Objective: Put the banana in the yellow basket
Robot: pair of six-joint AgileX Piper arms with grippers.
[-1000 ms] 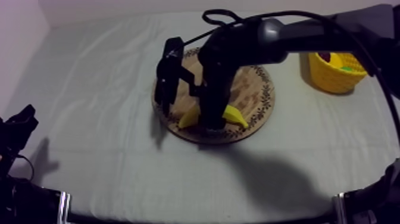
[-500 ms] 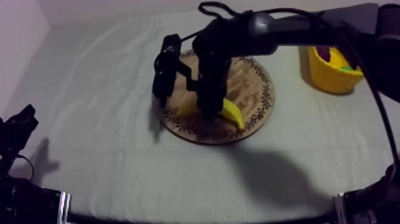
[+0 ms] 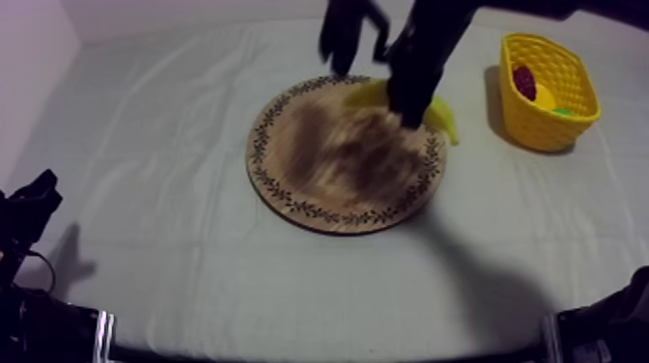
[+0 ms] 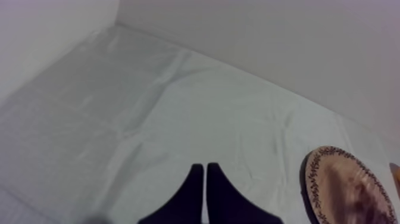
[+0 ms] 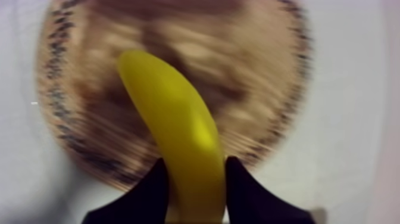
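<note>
My right gripper (image 3: 413,108) is shut on the yellow banana (image 3: 440,114) and holds it in the air over the far right rim of the round wooden board (image 3: 319,183). In the right wrist view the banana (image 5: 178,131) sits clamped between my two black fingers (image 5: 152,190), with the board (image 5: 250,71) below it. The yellow basket (image 3: 570,125) stands at the right of the table, apart from the banana. My left gripper (image 4: 205,173) is shut on nothing, low over the cloth at the table's left, and the board's rim (image 4: 312,179) lies off to its side.
Inside the basket lie a small red fruit (image 3: 524,81) and other toy fruit. My left arm (image 3: 29,217) rests at the lower left edge. A wall runs along the far side of the table (image 4: 268,53).
My right gripper has lifted the banana off the board and carried it back and to the right, toward the basket. The left arm has not moved.
</note>
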